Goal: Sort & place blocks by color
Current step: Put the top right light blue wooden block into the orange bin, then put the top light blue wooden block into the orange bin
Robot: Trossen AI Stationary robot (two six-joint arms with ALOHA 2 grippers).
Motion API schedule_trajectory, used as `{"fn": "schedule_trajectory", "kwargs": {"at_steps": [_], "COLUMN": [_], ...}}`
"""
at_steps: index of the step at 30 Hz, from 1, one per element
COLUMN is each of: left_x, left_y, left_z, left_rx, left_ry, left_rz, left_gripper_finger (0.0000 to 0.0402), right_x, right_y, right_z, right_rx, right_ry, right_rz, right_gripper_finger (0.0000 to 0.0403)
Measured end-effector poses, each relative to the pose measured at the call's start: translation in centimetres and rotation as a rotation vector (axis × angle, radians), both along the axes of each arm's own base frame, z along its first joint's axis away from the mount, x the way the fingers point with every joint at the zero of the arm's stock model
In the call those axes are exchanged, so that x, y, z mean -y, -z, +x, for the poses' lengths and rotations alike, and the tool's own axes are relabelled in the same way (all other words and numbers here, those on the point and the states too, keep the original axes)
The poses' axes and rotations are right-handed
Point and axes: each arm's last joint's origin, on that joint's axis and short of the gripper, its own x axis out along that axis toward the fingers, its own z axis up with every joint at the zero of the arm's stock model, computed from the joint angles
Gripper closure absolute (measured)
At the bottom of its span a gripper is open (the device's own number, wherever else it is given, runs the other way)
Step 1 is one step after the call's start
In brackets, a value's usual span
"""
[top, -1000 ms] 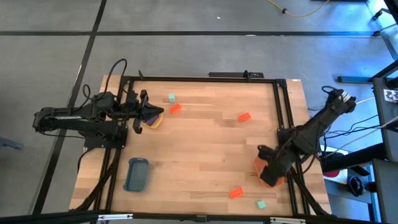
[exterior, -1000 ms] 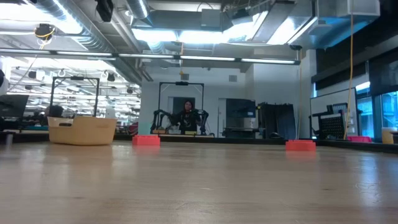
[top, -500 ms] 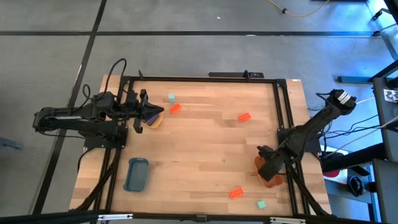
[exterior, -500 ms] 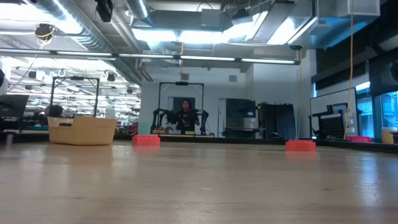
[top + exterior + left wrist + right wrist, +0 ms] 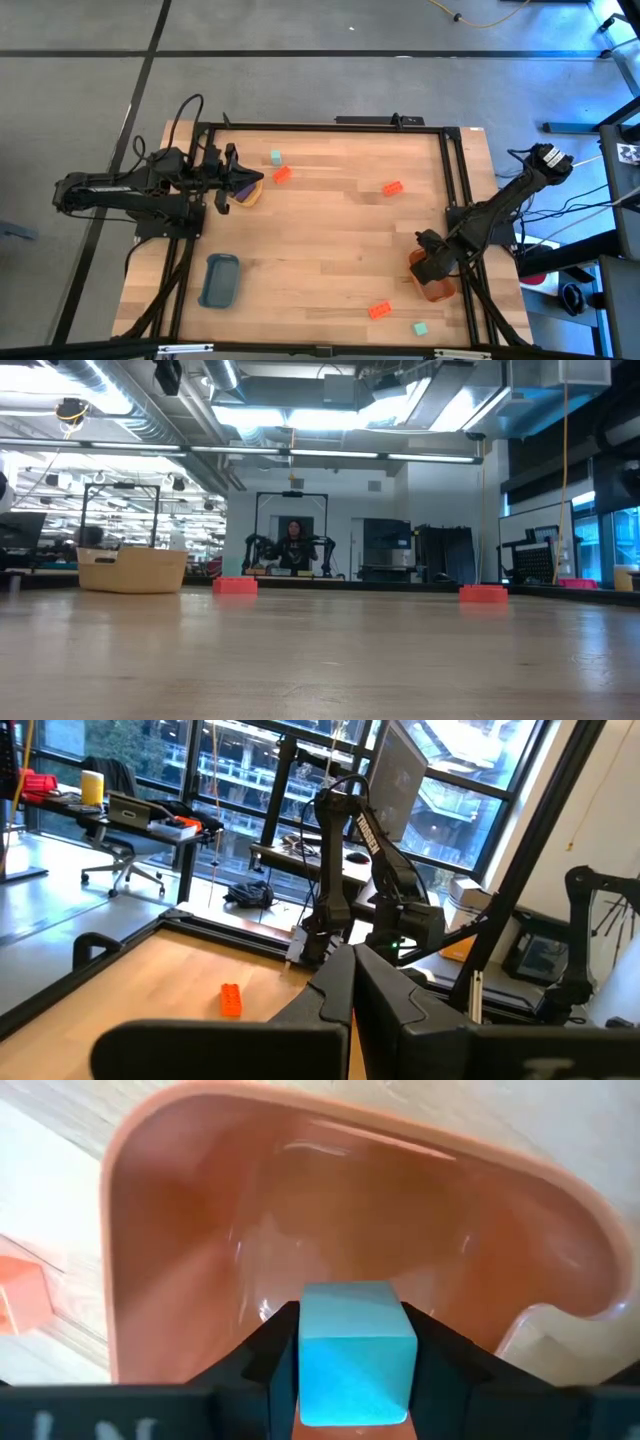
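My right gripper (image 5: 430, 266) hangs over the orange tray (image 5: 440, 291) near the table's right edge and is shut on a mint-teal block (image 5: 356, 1348). My left gripper (image 5: 232, 184) waits, shut, at the far left by the yellow tray (image 5: 252, 193), where something purple shows. Loose on the wood lie a teal block (image 5: 275, 157), an orange-red brick (image 5: 282, 174), a second one (image 5: 392, 188), a third (image 5: 379, 311) and another teal block (image 5: 420, 328). The left wrist view shows one orange-red brick (image 5: 231, 1000) ahead of the fingers. My right gripper pinches the mint-teal block by two opposite side faces (image 5: 302, 1342), one dark finger (image 5: 268, 1348) on each side. The fingers come from above, pointing down. The block is lifted clear, upright, above the orange tray's hollow (image 5: 330, 1210).
A blue tray (image 5: 220, 280) lies near the left near corner. Black frame rails (image 5: 455, 180) run along the table's far and side edges. An orange-red brick (image 5: 15, 1295) lies just outside the orange tray. The low view shows two bricks (image 5: 236, 586) (image 5: 483, 594) and open wood between them.
My right gripper has shifted a little toward the far edge over the orange tray, so more of the tray's near part shows below it. The left arm has kept still.
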Motion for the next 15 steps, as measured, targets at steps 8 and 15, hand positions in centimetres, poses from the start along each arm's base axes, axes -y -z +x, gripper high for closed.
{"fn": "schedule_trajectory", "kwargs": {"at_steps": [8, 15], "left_x": [0.0, 0.0], "left_y": [0.0, 0.0], "left_z": [0.0, 0.0], "left_rx": [0.000, 0.000], "left_ry": [0.000, 0.009], "left_rz": [-0.001, 0.000], "left_gripper_finger": [0.0401, 0.0401], "right_x": [0.0, -0.1], "right_y": [0.0, -1.1], "right_z": [0.0, 0.0], "right_rx": [-0.001, -0.002], "right_ry": [0.001, -0.058], "right_rz": [-0.002, 0.005], "right_gripper_finger": [0.0166, 0.0156]}}
